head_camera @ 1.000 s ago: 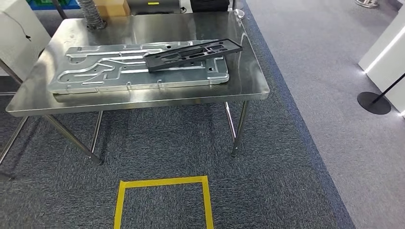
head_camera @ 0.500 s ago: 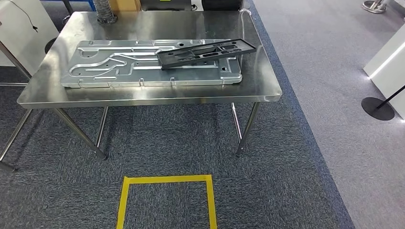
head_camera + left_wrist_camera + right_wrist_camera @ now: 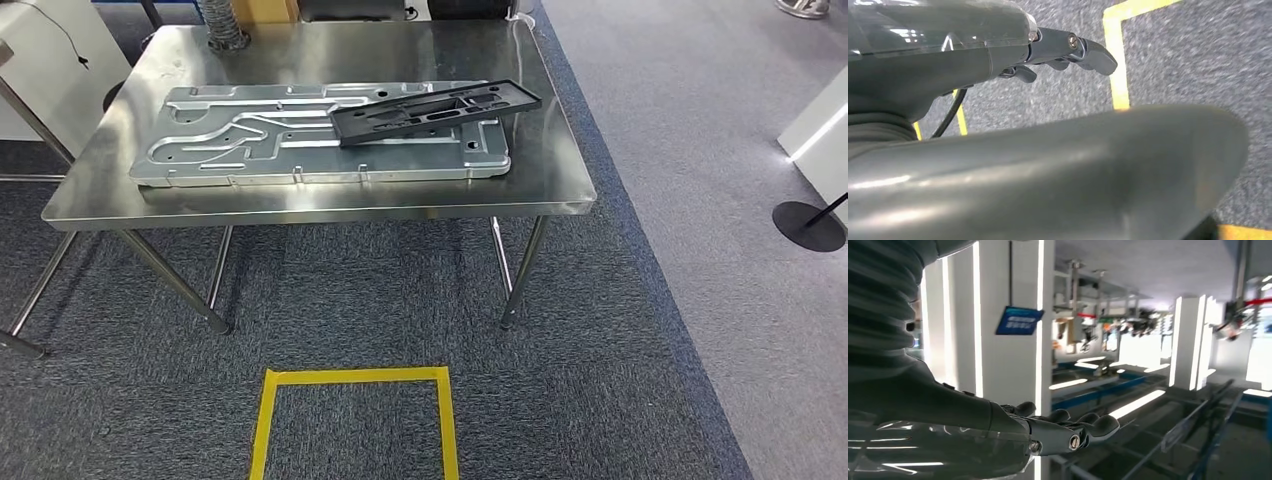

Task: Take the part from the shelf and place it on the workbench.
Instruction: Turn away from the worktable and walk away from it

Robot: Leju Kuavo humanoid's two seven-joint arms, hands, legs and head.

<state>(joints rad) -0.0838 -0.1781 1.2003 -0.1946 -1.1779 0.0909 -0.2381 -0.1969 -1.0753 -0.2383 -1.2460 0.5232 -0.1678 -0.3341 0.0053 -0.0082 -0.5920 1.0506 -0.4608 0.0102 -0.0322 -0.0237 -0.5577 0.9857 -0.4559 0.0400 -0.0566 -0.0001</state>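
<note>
A long black part point(image 3: 435, 110) with cut-outs lies slanted across the right end of a large silver machined plate point(image 3: 250, 145). Both rest on the steel workbench point(image 3: 330, 202) ahead of me in the head view. In the left wrist view my left hand point(image 3: 1068, 50) hangs over the carpet, its fingers stretched out and empty. My right hand point(image 3: 1063, 432) shows in the right wrist view with its fingers held out, holding nothing, and a lit hall behind it.
A yellow tape square point(image 3: 355, 377) marks the carpet in front of the workbench. A black stand base point(image 3: 808, 226) and a white unit point(image 3: 825, 130) are at the right. A white cabinet point(image 3: 50, 50) stands at the bench's left, a ribbed hose point(image 3: 222, 25) at its far edge.
The whole head picture has shifted, so the camera moved; the workbench now sits a little more to the right. The black part and the plate keep their places on the bench.
</note>
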